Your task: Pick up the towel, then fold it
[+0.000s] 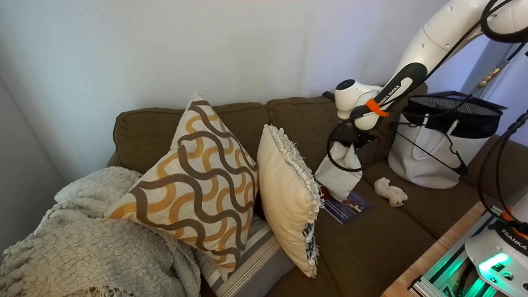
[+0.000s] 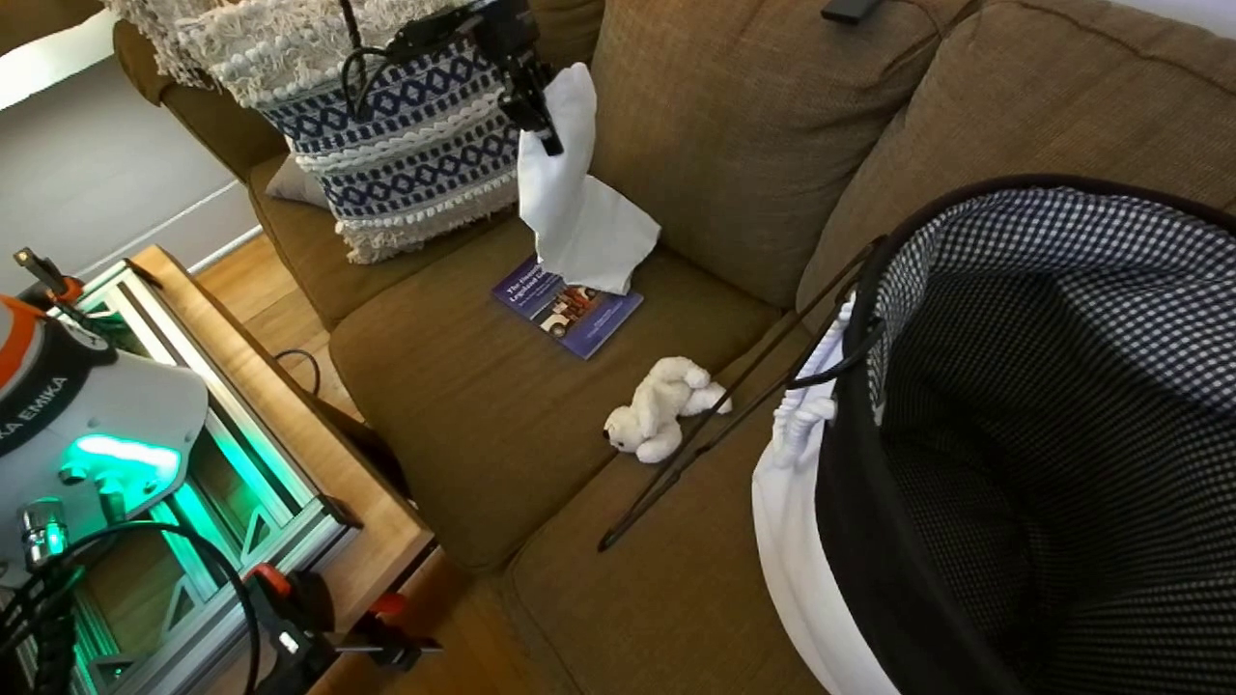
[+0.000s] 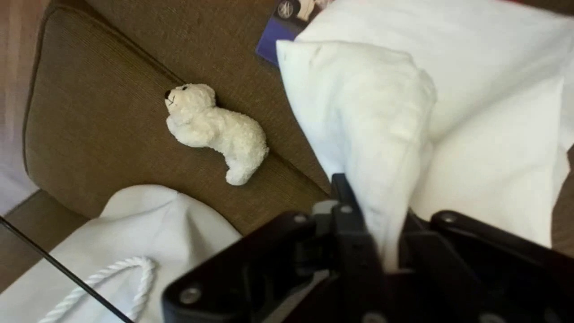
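The white towel [image 1: 339,177] hangs bunched from my gripper [image 1: 350,144] above the brown couch, in front of the backrest. In an exterior view the towel [image 2: 587,232] drops from the fingers [image 2: 548,130] and spreads at its lower end over part of the book. I cannot tell whether its lower edge touches the book or the seat. In the wrist view the gripper [image 3: 376,202] is shut on a gathered fold of the towel [image 3: 372,103]. A loose flap sticks out past the fingertips, and the right fingertip is partly hidden behind the cloth.
A purple book [image 2: 570,309] lies under the towel on the seat. A white plush bear [image 2: 666,410] lies beside it. A white-and-black basket [image 1: 429,161] with a black hanger [image 2: 676,463] stands nearby. A fringed pillow [image 1: 284,198] and a patterned pillow [image 1: 202,185] lean on the couch.
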You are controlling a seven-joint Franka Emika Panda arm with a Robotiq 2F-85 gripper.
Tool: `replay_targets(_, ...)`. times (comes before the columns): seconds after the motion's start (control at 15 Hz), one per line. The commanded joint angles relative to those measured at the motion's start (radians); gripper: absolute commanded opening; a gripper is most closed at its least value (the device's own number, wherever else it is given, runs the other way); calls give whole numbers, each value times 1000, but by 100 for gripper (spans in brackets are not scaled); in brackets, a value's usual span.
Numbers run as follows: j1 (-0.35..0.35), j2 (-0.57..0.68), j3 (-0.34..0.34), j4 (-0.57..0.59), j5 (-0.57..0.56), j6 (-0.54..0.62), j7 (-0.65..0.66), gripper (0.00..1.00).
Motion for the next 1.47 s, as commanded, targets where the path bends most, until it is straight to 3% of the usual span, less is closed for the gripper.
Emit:
replay_targets(0.0,-56,-135,-106,-103,44,86,2,1)
replay_targets(0.4,-77,-383,-261,-96,-74,77,109,1)
replay_targets(0.73,-130,-443,-194,-63,-226,10,278,1)
replay_targets(1.07,-146,-257,-112,-61,-184,31,285,1)
replay_targets(1.4,-131,10,-29,-40,-19,103,106,1)
